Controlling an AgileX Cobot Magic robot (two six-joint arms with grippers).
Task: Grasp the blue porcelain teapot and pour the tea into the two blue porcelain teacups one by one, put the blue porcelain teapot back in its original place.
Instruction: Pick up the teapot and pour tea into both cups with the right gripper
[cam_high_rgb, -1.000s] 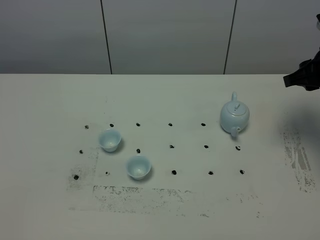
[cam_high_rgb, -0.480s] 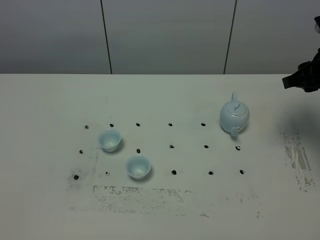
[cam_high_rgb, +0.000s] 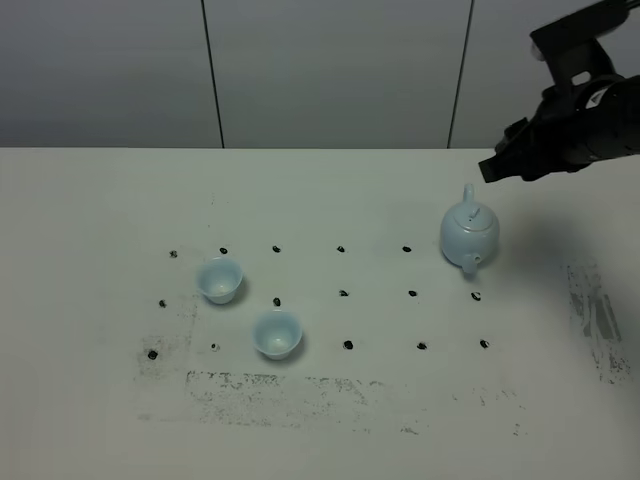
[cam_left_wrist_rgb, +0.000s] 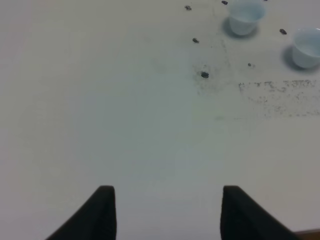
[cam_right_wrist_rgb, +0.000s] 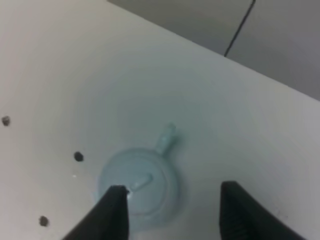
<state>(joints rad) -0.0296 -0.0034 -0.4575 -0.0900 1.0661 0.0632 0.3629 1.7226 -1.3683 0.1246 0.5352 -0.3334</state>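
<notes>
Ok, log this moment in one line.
step: pre-grasp | right claw: open, over teapot, no contact | left claw: open, empty | teacups: upright

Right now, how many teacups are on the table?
2. The far teacup stands left in the high view; the near teacup sits just right of it, closer to the camera. None seems hidden.

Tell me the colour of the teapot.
The teapot is a plain pale sky-blue with no pattern. It shows best in the exterior high view.
</notes>
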